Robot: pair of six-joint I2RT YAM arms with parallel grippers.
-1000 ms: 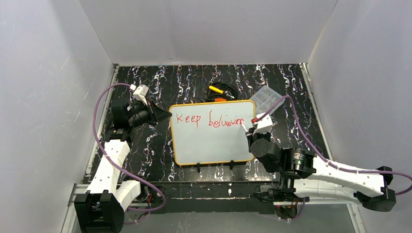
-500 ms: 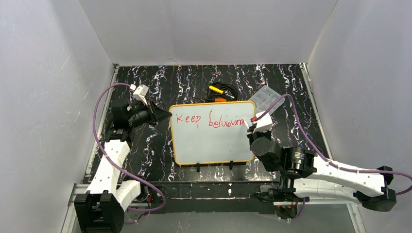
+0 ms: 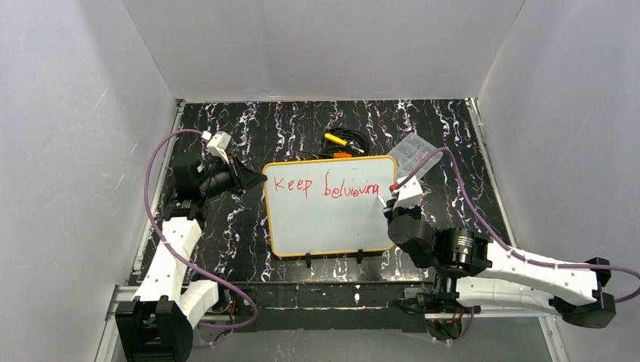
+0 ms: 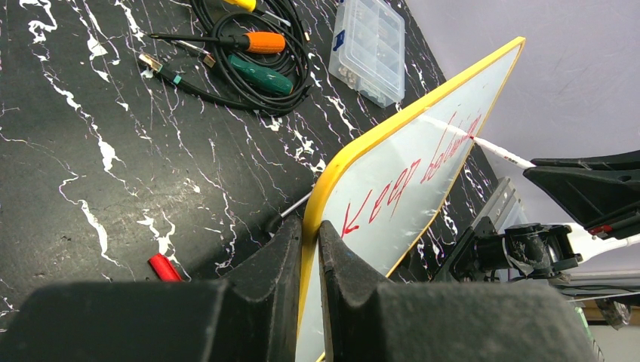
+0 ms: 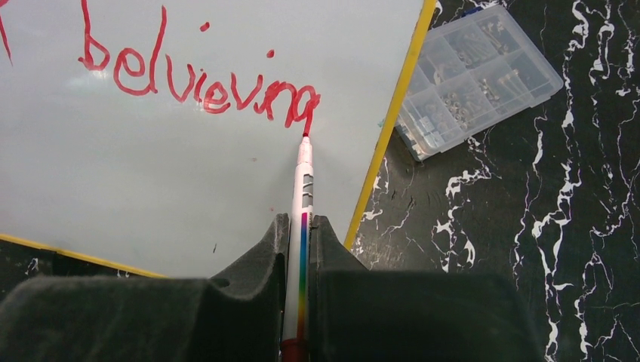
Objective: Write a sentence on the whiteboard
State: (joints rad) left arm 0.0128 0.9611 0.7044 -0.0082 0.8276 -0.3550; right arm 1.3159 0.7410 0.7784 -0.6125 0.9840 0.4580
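The whiteboard (image 3: 324,219) lies mid-table, white with a yellow rim. Red lettering (image 3: 324,186) on it reads "Keep believing" in one line; it also shows in the right wrist view (image 5: 200,83) and the left wrist view (image 4: 411,170). My left gripper (image 3: 259,178) is shut on the board's left rim (image 4: 311,226). My right gripper (image 3: 389,197) is shut on a white marker (image 5: 303,188) with a rainbow stripe; its red tip touches the foot of the last letter "g". The marker also shows in the left wrist view (image 4: 502,153).
A clear plastic parts box (image 3: 411,153) sits just off the board's far right corner, also in the right wrist view (image 5: 475,75). Screwdrivers and a black cable (image 4: 253,56) lie behind the board. A small red cap (image 4: 164,268) lies near the left gripper. Two black clips (image 3: 332,259) stand at the near rim.
The lettering has grown from "believin" to "believing". The right gripper has shifted slightly with the marker. The left arm has not moved.
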